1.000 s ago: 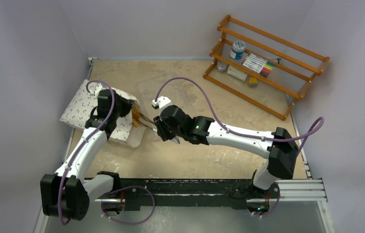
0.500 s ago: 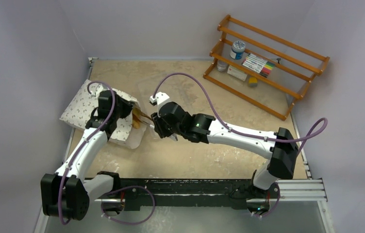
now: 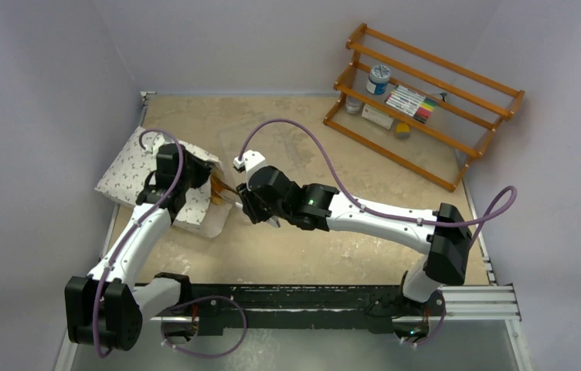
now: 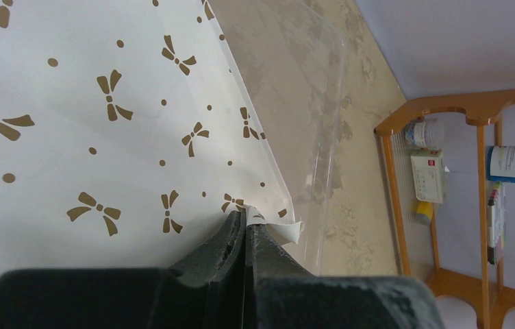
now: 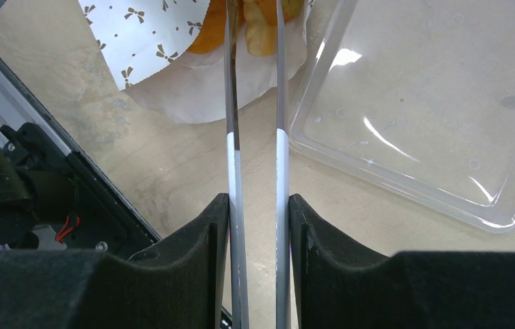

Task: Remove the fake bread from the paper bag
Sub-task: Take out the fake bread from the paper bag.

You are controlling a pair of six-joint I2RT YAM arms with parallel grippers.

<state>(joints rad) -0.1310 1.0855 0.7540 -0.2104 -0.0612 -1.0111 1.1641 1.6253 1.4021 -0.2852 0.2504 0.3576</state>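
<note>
As the right pincer (image 5: 255, 212), clamped on the tongs (image 5: 279, 103), has been advanced toward the paper bag (image 4: 104, 123), fake bread (image 5: 261, 31) at its mouth is apparently straddled, ready for withdrawal; the bag's edge is pinched by the closed left pincer (image 4: 246, 232).

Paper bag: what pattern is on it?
The paper bag is white with brown bows and dots; left wrist view.

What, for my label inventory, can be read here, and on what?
Nothing reads legibly.
On the blue-labelled jar in the wooden rack: print too small.
On the red-and-white box in the rack: blurred.
On the paper bag: bow-shaped marks only, no words.
</note>
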